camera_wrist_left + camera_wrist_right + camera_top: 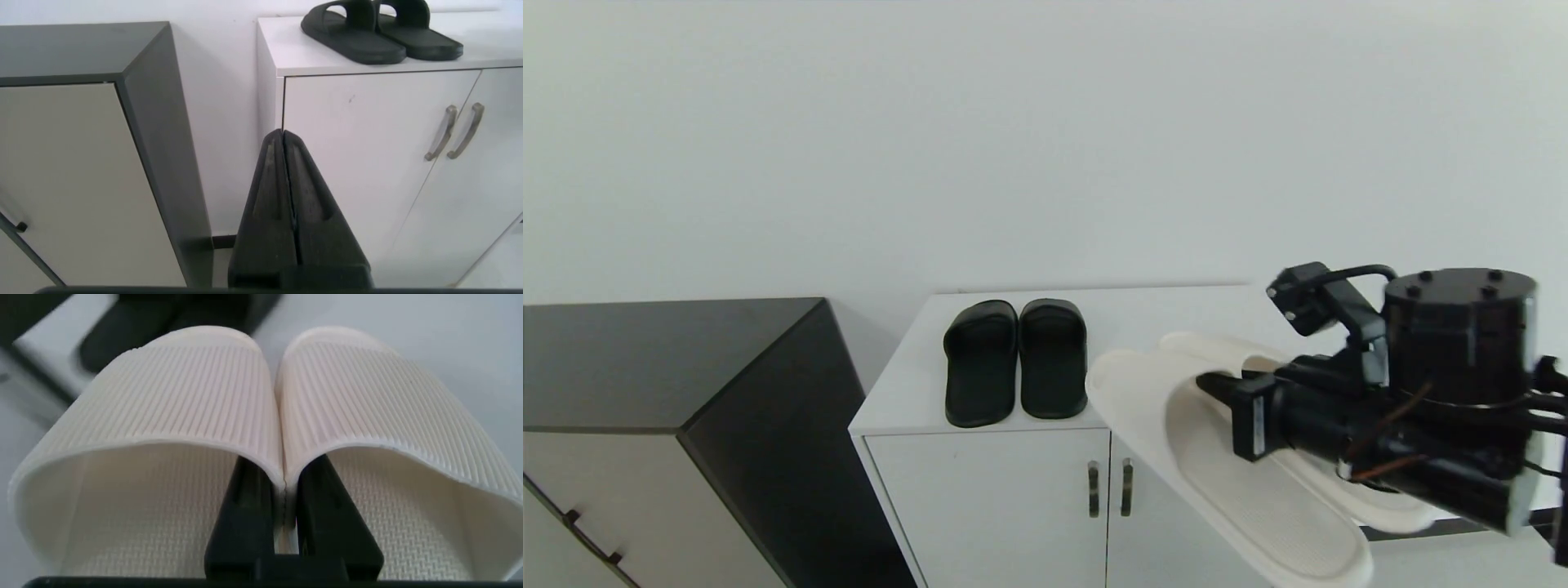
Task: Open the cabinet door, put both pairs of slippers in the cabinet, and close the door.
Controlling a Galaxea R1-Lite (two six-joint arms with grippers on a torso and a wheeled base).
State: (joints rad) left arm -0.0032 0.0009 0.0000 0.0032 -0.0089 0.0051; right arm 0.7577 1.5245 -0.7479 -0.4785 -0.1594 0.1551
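Note:
A pair of black slippers (1014, 361) lies side by side on top of the white cabinet (980, 482), seen too in the left wrist view as black slippers (380, 31). The cabinet's two doors are closed, with paired handles (1109, 487) at the middle. My right gripper (1217, 384) is shut on a pair of white slippers (1241, 457), pinching their adjoining inner walls (282, 478), and holds them lifted in front of the cabinet's right side. My left gripper (283, 137) is shut on nothing, low in front of the cabinet's left door (368, 163).
A dark-topped cabinet (678, 392) with a pale front stands left of the white one, with a narrow gap between them. A plain wall rises behind both.

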